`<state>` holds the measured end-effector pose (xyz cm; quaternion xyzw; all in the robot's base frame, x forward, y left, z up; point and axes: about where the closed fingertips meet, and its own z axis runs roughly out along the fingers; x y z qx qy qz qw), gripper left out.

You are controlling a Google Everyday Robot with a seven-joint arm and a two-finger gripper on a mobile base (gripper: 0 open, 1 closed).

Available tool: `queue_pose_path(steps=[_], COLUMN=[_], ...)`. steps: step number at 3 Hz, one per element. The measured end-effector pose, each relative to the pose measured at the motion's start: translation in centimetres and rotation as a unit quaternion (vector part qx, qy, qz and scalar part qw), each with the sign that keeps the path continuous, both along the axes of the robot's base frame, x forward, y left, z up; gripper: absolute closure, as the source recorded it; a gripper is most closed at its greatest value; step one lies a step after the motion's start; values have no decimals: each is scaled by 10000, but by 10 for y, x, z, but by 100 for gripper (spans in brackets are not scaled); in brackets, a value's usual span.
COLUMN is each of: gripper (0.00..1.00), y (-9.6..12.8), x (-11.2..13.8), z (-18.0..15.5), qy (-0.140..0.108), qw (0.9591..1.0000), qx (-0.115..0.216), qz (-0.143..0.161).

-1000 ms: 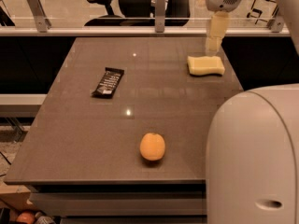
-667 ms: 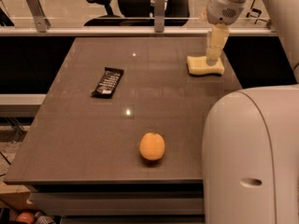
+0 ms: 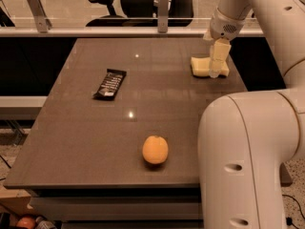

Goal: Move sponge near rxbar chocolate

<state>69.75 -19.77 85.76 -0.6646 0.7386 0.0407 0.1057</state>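
Observation:
The pale yellow sponge [image 3: 202, 66] lies flat near the far right edge of the dark table [image 3: 86, 142]. My gripper [image 3: 216, 72] hangs straight down over the sponge's right part, its tips at the sponge's level. The black rxbar chocolate [image 3: 110, 84] with white lettering lies flat at the table's left middle, well away from the sponge.
A round orange fruit [image 3: 155, 150] sits near the table's front edge. My white arm's large base link [image 3: 248, 161] fills the lower right. A rail with glass panels [image 3: 119, 31] runs behind the table, with office chairs beyond.
My gripper has come down from above the sponge's far side onto the sponge's right part. The sponge, the bar and the orange have not moved.

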Motion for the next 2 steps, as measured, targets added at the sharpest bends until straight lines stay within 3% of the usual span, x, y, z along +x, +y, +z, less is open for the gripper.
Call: queue_pose_path(steps=[2], gripper=[0], y=[5], x=[3], z=[-26], qy=[291], qw=[9994], qx=[-163], qz=[-71])
